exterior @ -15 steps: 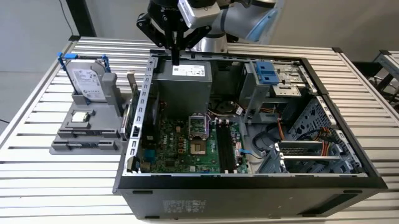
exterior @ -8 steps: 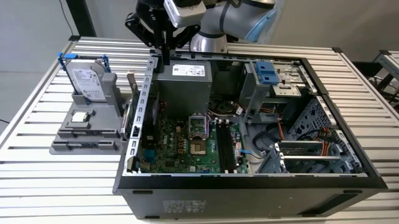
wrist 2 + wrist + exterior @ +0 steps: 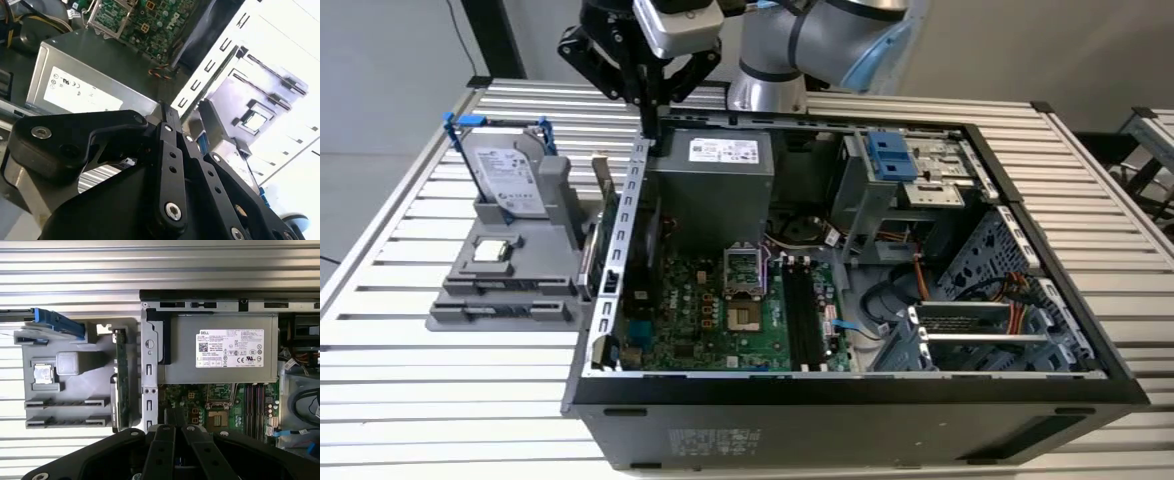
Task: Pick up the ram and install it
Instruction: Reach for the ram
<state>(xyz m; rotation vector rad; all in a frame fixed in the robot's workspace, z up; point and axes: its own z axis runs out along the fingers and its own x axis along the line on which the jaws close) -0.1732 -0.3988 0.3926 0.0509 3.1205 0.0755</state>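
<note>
An expansion card with a dark green board is standing on edge in the grey fixture (image 3: 507,275), just outside the computer case's rear wall. The first wrist view also shows the card (image 3: 120,385) between the fixture (image 3: 75,390) and the case wall. My gripper (image 3: 648,122) hangs above the top of that wall, a little to the exterior view's right of the card. Its black fingers (image 3: 165,440) are shut with nothing between them. The black memory slots (image 3: 801,315) lie on the motherboard, and they also appear as slots (image 3: 255,400) in the first wrist view.
A silver hard drive (image 3: 507,170) stands on the fixture's far end, with a small square chip (image 3: 490,250) beside it. Inside the open case (image 3: 854,385) are the grey power supply (image 3: 714,180), a processor socket (image 3: 744,275) and drive cages (image 3: 987,320). The table is slatted metal (image 3: 400,390).
</note>
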